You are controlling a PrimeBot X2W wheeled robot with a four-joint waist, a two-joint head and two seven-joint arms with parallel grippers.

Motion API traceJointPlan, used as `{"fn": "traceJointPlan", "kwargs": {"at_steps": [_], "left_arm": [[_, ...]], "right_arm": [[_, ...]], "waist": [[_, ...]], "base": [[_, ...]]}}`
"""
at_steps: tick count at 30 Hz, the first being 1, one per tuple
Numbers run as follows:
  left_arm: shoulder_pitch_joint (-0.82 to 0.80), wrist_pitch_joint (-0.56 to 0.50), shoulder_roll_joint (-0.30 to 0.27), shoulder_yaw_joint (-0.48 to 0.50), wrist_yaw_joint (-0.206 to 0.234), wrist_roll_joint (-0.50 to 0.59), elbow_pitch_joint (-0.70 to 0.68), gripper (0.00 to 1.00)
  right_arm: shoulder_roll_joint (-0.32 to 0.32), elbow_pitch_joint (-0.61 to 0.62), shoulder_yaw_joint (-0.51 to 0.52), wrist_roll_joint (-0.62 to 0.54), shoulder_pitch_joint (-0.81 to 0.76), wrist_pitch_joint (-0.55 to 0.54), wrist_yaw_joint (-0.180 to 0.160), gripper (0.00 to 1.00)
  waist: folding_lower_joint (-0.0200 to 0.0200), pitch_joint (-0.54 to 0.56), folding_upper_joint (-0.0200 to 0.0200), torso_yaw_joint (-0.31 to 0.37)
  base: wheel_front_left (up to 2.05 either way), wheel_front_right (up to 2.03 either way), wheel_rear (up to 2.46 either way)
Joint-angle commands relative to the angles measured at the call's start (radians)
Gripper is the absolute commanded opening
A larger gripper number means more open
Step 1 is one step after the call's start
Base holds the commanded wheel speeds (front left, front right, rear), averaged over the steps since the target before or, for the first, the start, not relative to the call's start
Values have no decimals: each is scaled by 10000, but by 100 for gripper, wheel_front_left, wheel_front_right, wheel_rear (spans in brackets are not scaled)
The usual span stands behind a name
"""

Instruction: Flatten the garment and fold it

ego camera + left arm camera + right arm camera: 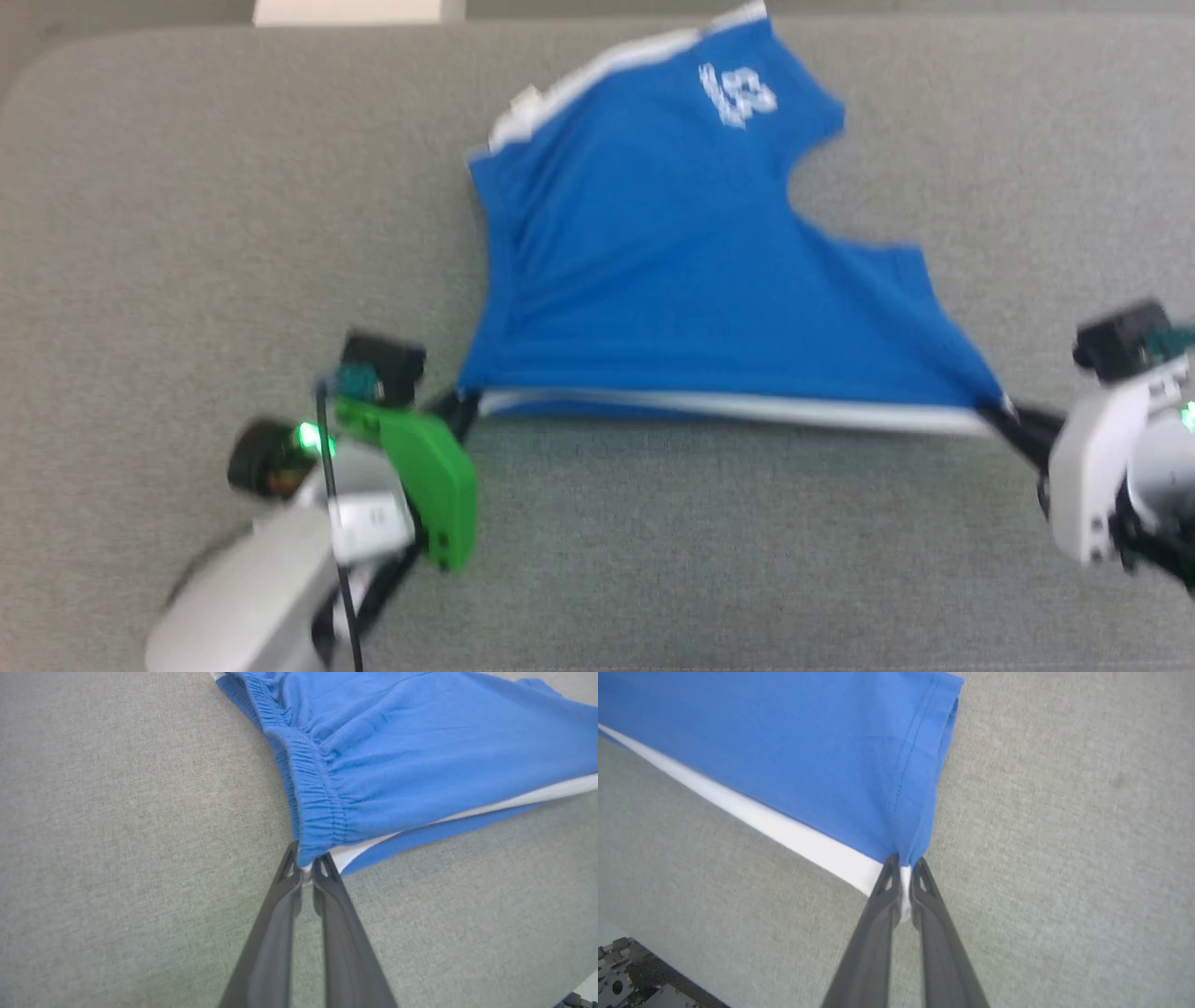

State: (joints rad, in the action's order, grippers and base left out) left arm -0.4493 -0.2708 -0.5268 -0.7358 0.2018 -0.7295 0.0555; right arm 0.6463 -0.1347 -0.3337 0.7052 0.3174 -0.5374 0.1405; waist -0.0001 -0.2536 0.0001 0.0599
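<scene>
Left jaws clench the garment (672, 280) at a waistband (313, 788) corner, right jaws a hem corner; its far end reaches the bench's (187, 233) far edge.

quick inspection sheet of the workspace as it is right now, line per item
surface: grey fabric-covered table, rounded far-left corner, no marks seen
job's things: garment, blue shorts with white stripe trim and a white print, spread on the table; its near striped edge is pulled taut between the two grippers
clutter: nothing seen
grippers: left gripper shut on the gathered waistband corner; right gripper shut on the leg-hem corner at the white stripe
cables: thin dark cable running down the left wrist, apart from the garment
surroundings: pale object beyond the table's far edge, too blurred to identify
</scene>
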Motion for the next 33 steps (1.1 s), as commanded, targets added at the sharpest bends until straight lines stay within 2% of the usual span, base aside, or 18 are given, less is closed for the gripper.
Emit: {"fn": "traceJointPlan", "kwargs": {"at_steps": [1,7,12,16,23,29,33], "left_arm": [[465,73,-314,58,279,-70,-133,0],[2049,72,-574,-315,704,-257,-1318,0],[3069,-126,-898,-818,713,-359,-2160,0],[3308,-211,-1029,-1039,657,-318,-2488,0],[2494,-255,-828,-823,748,-54,-2818,0],[1223,-618,-526,-717,645,276,-3213,0],[360,-843,-310,-628,487,412,-3323,0]], "right_arm": [[234,183,319,-52,-568,-180,-98,0],[331,1569,1372,-183,-2872,-1026,-98,0],[184,2630,2412,-213,-4646,-1885,-98,0],[-112,3270,3213,-358,-5127,-1995,-98,0],[-529,4025,4059,-391,-4190,-2263,-98,0],[-651,4097,4459,-311,-2302,-2944,-98,0],[-612,3868,4365,-454,-794,-3450,-98,0]], "waist": [[1,674,-1,-180],[1,1183,-1,-324],[1,1250,-1,-430],[1,1136,-1,-513],[1,619,-1,-741],[1,-317,-1,-1121],[1,-992,-1,-1440]], "base": [[0,0,0],[0,0,0],[0,0,0],[0,0,0],[0,0,0],[0,0,0],[0,0,0]]}}
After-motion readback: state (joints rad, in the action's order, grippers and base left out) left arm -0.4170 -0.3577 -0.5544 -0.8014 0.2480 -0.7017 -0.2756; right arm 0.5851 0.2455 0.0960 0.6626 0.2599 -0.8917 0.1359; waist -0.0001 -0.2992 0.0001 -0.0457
